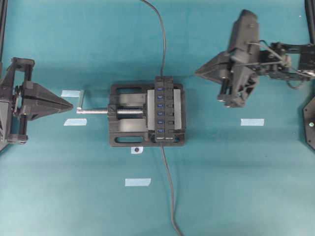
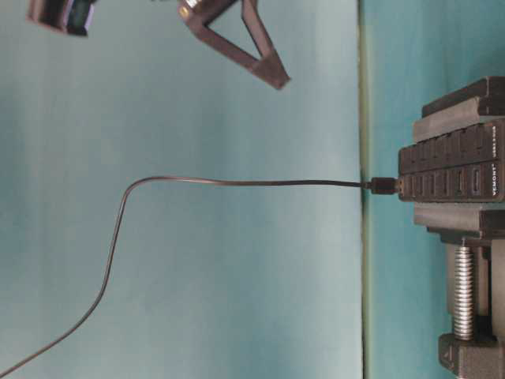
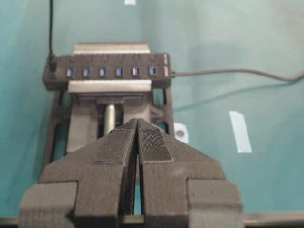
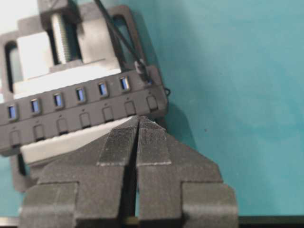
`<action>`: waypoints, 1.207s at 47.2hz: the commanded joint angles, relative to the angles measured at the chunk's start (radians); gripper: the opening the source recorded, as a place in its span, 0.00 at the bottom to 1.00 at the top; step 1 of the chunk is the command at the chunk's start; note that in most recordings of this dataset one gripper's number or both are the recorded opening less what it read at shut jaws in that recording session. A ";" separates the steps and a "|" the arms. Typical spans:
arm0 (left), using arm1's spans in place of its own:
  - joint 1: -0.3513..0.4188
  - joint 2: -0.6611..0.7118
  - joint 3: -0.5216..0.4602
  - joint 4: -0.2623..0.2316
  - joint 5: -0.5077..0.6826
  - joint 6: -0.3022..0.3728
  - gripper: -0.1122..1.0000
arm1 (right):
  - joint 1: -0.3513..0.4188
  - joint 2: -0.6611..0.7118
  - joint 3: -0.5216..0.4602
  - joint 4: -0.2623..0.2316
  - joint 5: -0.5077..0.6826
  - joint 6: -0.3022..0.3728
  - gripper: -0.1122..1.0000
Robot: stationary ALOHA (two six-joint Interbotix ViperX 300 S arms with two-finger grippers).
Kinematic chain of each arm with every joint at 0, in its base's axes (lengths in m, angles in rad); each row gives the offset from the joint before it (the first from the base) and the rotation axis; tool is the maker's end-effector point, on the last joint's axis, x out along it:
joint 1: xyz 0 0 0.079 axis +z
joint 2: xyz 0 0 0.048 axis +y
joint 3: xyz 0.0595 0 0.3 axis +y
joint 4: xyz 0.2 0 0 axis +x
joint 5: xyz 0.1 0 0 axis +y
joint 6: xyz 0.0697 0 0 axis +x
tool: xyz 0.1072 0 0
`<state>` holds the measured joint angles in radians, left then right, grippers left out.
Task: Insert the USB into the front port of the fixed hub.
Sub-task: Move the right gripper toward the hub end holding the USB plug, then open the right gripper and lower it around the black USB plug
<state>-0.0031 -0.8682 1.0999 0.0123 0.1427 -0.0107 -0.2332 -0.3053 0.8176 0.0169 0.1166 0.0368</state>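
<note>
Right gripper: its fingers are pressing together at the tips and gripping nothing; in the overhead view it is hovering up and to the right of the vise, apart from it, and in the right wrist view its tips are pointing at the button side of the fixed hub. Left gripper: its jaws are likewise lying closed and empty, and it is sitting at the left edge of the table, its tip just short of the bent handle ending the silver threaded rod. The fixed hub is standing clamped between the vise's steel jaw plates, with its row of blue ports facing upward. The USB is sitting plugged into one end face of the hub, as the table-level view is showing; its thin cable is trailing away across the table in a loose curve. A second cable is leaving the opposite end of the hub. Strips of pale tape are lying on the teal surface around the vise.
</note>
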 commanded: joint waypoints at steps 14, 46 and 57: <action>-0.003 0.003 -0.021 0.003 -0.012 -0.002 0.10 | -0.005 0.117 -0.081 -0.002 -0.060 -0.011 0.07; -0.003 0.002 -0.018 0.003 -0.012 -0.002 0.10 | -0.005 0.229 -0.132 0.000 -0.067 -0.014 0.07; -0.003 0.002 -0.017 0.003 -0.012 -0.002 0.10 | -0.002 0.252 -0.155 -0.002 -0.061 -0.020 0.07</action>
<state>-0.0046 -0.8698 1.0999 0.0138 0.1396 -0.0107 -0.2347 -0.0445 0.6918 0.0169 0.0583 0.0276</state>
